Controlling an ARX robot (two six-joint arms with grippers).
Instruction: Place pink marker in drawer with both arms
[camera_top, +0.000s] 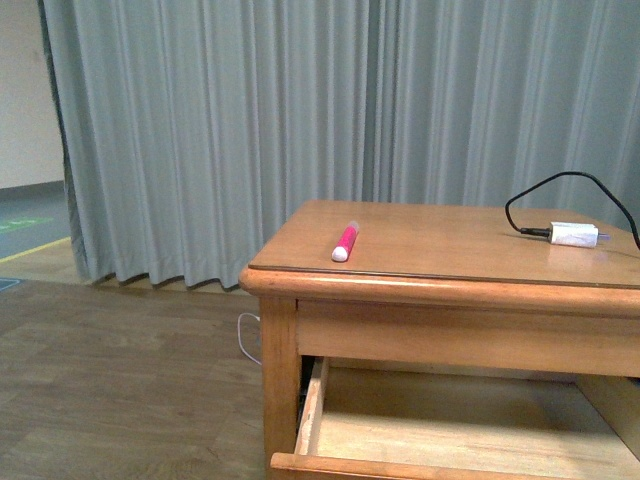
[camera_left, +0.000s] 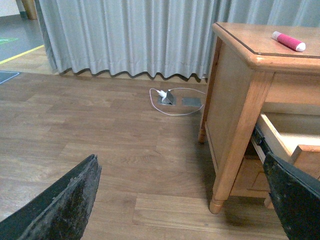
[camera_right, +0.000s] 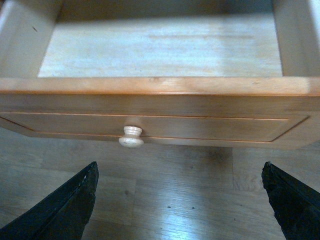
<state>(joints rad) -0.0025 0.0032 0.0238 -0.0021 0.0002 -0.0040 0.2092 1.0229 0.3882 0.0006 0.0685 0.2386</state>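
- The left gripper (camera_left: 180, 160) hangs low beside the table with its jaws spread wide and nothing between them. Wooden floor and part of the table show in the gap.
- The right gripper (camera_right: 179, 167) is likewise spread and empty. It hovers in front of the drawer (camera_right: 200, 125), just short of the small round knob (camera_right: 131, 136) and not touching it.
- The drawer stands open, its pale interior bare in the right wrist view.
- The pink marker (camera_top: 345, 242) lies flat on the table (camera_top: 450, 235) near the left front corner, white cap toward the robot. It is well apart from the white charger (camera_top: 573, 235) and its black cable.
- The marker looks light and rigid, with a smooth round barrel that is likely to roll or slip if nudged.
- The best hold is probably across the middle of the pink barrel, jaws square to its length, and a gentle close should be enough.
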